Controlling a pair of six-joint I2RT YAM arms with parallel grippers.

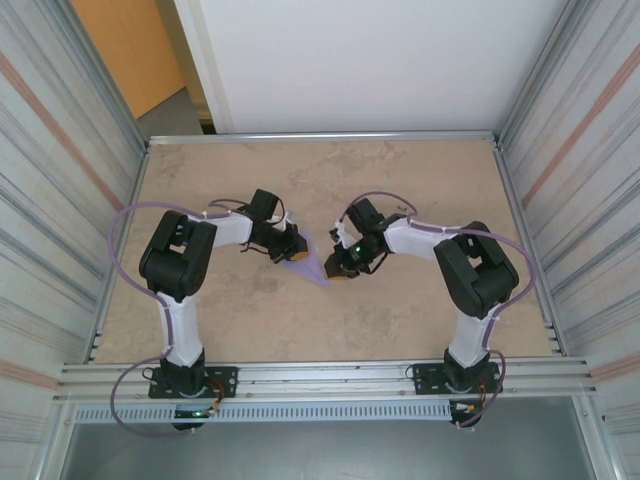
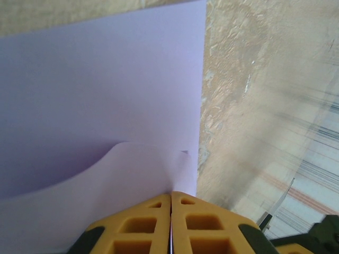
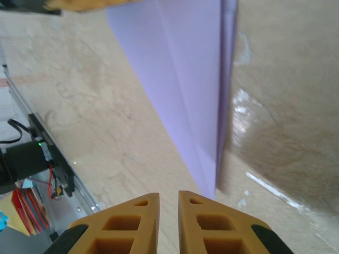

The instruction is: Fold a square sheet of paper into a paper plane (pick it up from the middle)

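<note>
The square sheet of paper is folded into a lilac paper plane [image 1: 312, 264], a narrow dart lying on the table between the two arms with its point toward the near right. My left gripper [image 1: 288, 251] is shut on its wide rear end. In the left wrist view the yellow fingers [image 2: 143, 225] meet at the left gripper [image 2: 171, 194] with the paper plane [image 2: 106, 90] pinched between them. My right gripper [image 3: 168, 196] hovers just short of the dart's point, with a narrow gap between its fingers and nothing in it. The paper plane [image 3: 185, 79] stretches away from it.
The beige tabletop [image 1: 400, 180] is bounded by metal rails and corrugated walls on both sides. The left arm's base [image 3: 32, 159] with its cables shows at the near edge in the right wrist view.
</note>
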